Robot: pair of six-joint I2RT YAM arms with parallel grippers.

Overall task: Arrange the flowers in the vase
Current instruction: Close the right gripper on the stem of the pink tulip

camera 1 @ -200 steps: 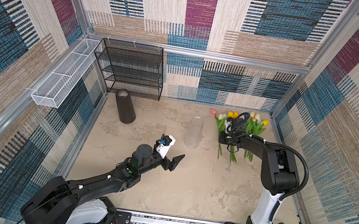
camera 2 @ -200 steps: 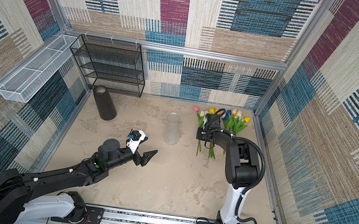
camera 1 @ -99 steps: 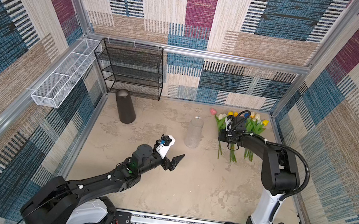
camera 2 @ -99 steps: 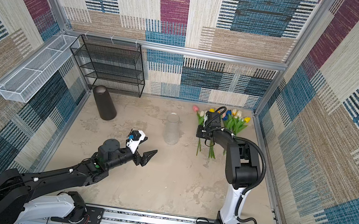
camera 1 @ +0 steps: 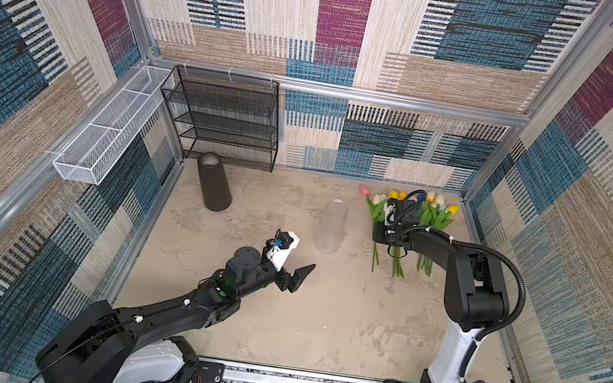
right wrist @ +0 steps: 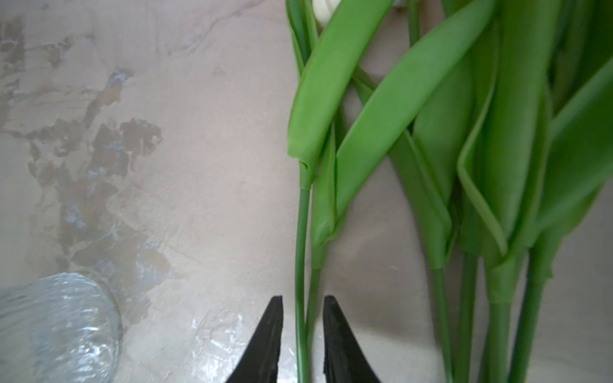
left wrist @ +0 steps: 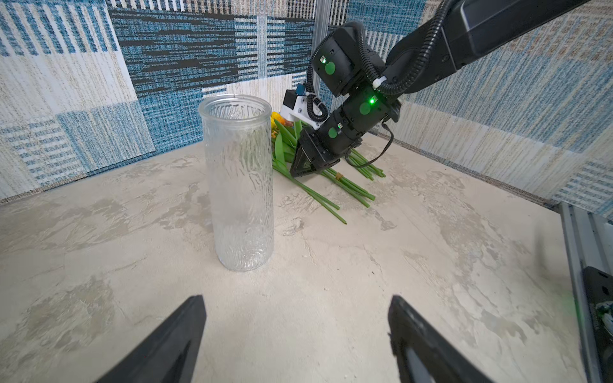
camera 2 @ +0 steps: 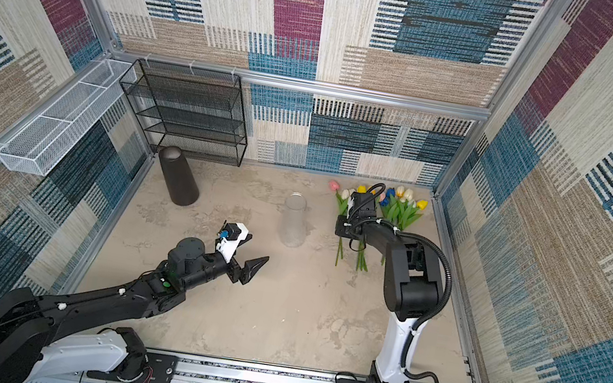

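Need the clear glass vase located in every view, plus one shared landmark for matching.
Top view: vase upright, mid-back of the table, left of the flowers.
Top view: vase in the same spot, left of the flowers.
Left wrist: mid-frame, upright, ahead of the left end effector.
Right wrist: only part shows at the frame's edge, across bare table from the stems.
Shared landmark: the flowers' green stems, in all four views.

Artificial tulips (camera 1: pixel 434 221), long green stems with white, pink, yellow and blue heads, lie flat at the far right corner of the tabletop (camera 1: pixel 317 321), with a clear textured glass vase (camera 1: pixel 331 226) upright near their left.
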